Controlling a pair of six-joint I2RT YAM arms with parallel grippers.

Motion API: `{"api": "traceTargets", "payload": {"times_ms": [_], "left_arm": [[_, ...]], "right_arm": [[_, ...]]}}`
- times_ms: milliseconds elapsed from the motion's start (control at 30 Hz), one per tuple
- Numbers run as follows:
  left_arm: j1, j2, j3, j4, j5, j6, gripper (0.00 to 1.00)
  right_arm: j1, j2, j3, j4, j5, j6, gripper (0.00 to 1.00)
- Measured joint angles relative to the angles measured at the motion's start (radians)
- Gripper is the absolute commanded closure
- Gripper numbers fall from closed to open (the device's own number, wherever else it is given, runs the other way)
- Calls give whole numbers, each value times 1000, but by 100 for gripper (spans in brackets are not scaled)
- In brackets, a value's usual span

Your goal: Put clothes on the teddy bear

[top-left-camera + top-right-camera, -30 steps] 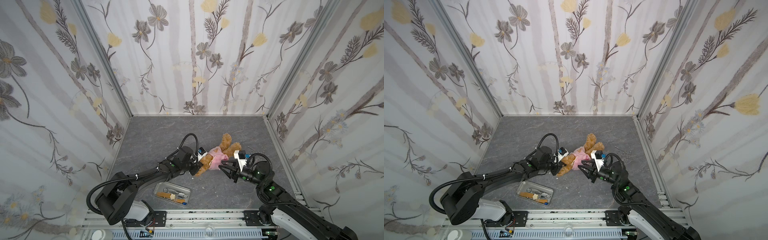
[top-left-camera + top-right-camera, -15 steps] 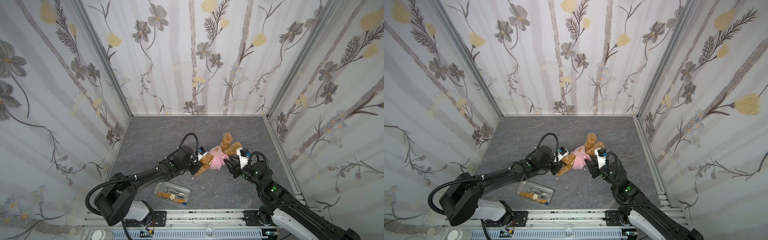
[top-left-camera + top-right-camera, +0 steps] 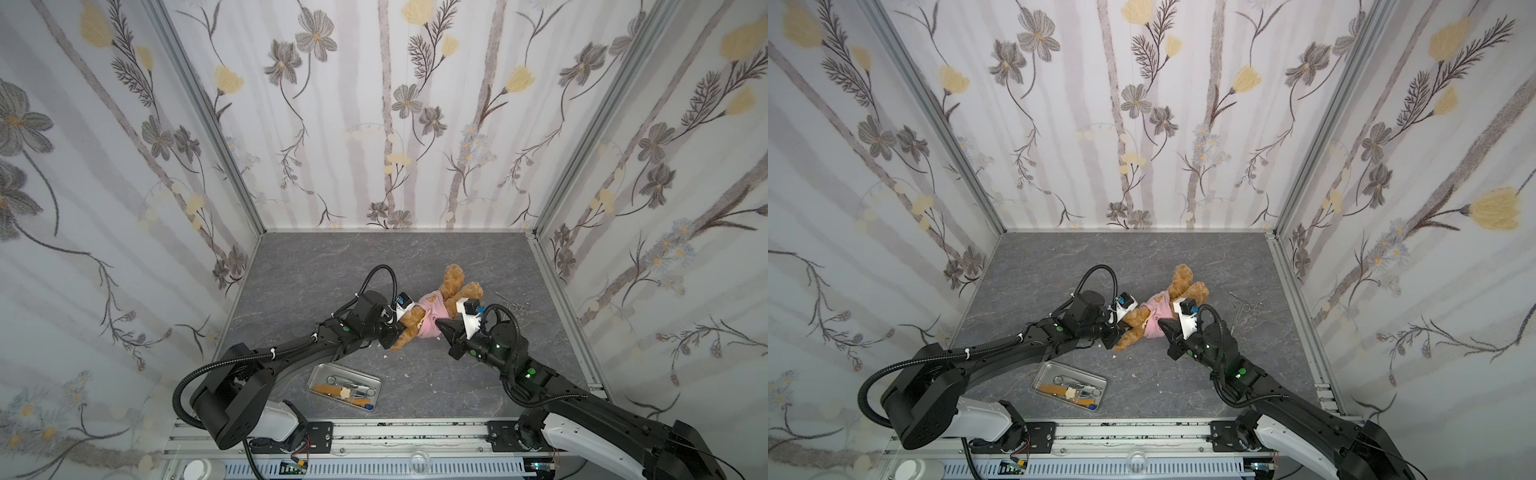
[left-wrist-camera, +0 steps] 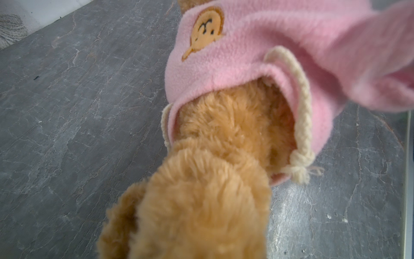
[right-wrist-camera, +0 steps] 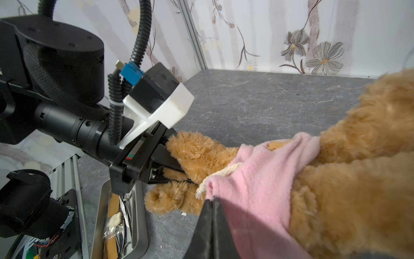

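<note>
Item: teddy bear [image 3: 454, 277], golden-brown plush, lying near the middle of the grey worktop [image 3: 332, 266] with its legs toward the back wall. You see its torso wrapped in a pink shirt [image 3: 432, 309].
Left end effector [image 5: 177, 166]: clamped on the bear's head end.
Right end effector [image 5: 211, 201]: fingers together, pinching the shirt's edge near its cream cord [image 5: 224, 171].
Nearby for you: a metal tray [image 3: 316, 374] of tools in front of the bear, and loose forceps [image 3: 513, 305] to its right.

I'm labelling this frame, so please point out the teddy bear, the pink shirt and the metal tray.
teddy bear [image 3: 454, 277]: in a top view, on one furry leg.
pink shirt [image 3: 432, 318]: in a top view, on its middle fabric.
metal tray [image 3: 314, 377]: in a top view, on its left rim.
</note>
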Motion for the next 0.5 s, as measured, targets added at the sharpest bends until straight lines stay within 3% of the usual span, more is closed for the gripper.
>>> {"api": "traceTargets", "payload": {"times_ms": [133, 267, 400, 500], "left_arm": [[0, 0, 1, -1, 0, -2, 100], [1, -12, -5, 0, 0, -2, 100], [3, -20, -13, -2, 9, 10, 100], [6, -26, -16, -2, 25, 27, 100]], "right_arm": [[6, 33, 31, -10, -3, 2, 71], [-15, -73, 42, -70, -51, -11, 58], [-125, -222, 42, -140, -155, -15, 58], [-243, -283, 40, -190, -237, 8, 66]]}}
